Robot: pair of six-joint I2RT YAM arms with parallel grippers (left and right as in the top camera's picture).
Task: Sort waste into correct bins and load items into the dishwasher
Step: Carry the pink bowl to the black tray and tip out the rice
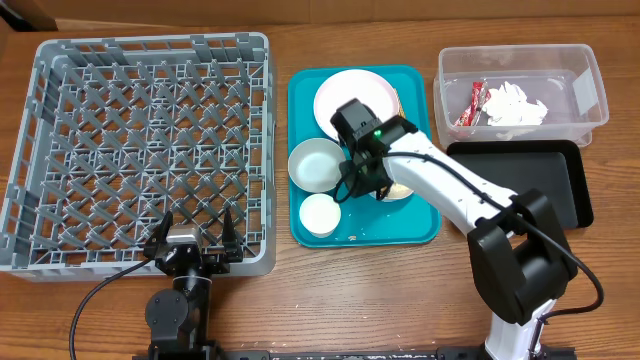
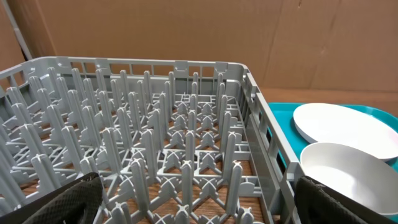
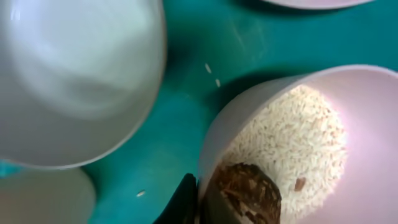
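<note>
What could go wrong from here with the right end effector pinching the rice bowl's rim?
1. The right end effector holds the rice bowl only by a thin pinch at its rim, next to the brown lump. Lifting may tilt it and spill rice onto the teal tray, where stray grains already lie.
2. The empty bowl sits close beside it, so a sideways swing could knock that.

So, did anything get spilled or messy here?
Yes. A few loose white rice grains lie scattered on the teal plastic serving tray, outside the round white bowl that holds the rest of the rice and a brown lump. Nothing else stands out.
</note>
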